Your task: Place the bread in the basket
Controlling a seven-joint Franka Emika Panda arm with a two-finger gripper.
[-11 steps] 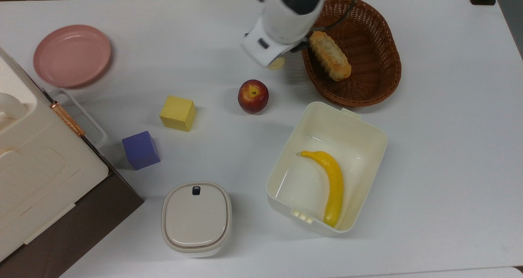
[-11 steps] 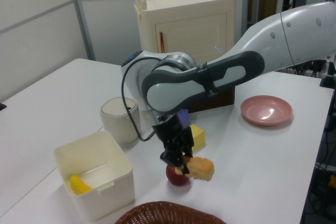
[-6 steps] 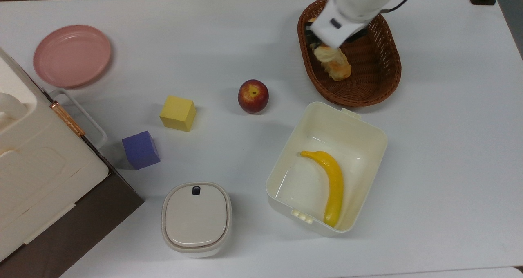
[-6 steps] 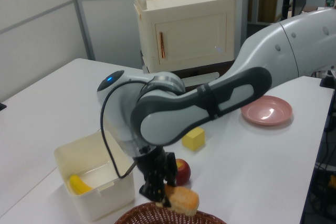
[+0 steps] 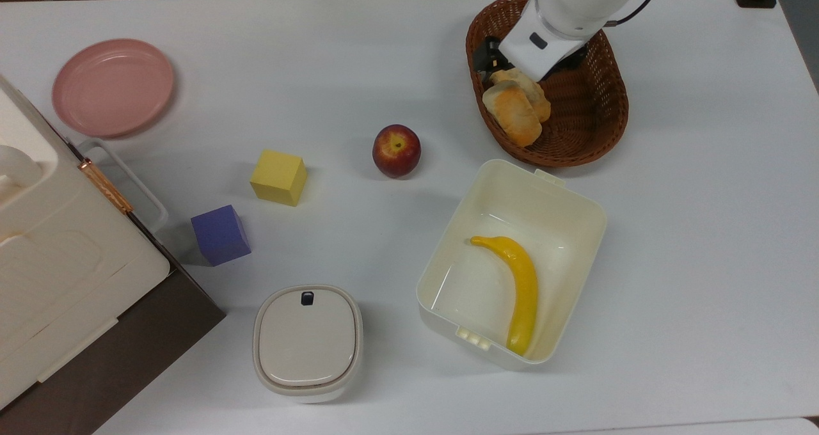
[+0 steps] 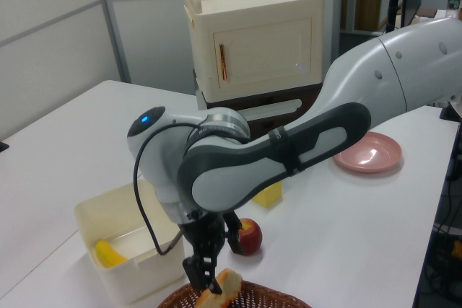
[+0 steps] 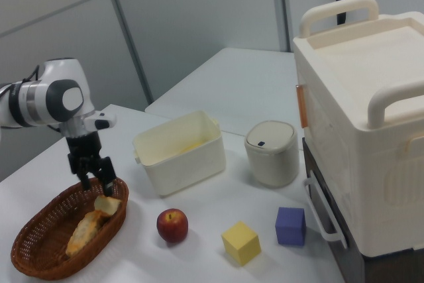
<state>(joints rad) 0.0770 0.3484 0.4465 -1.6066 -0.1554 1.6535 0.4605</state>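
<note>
White table (image 5: 691,243) lay open around your one basket (image 5: 595,134); two breads inside, the stubby bread (image 5: 512,112) released beneath your parted gripper (image 7: 97,180).

My body: white shells, grey joints, black fingers

My arm (image 6: 289,156) is made of smooth glossy white shells, rounded like thick tubes, with a mid-grey band wrapping the curved link and dark grey caps over my joints. A small blue light (image 6: 146,118) glows on the rounded white housing near my wrist. A thin black cable (image 6: 148,210) loops out from that housing and runs down toward my gripper (image 6: 204,279), which is black and angular, with two slim dark fingers (image 7: 106,178). In the top view, my wrist block (image 5: 539,45) is a white box-like piece carrying one small dark rectangular mark.
</note>
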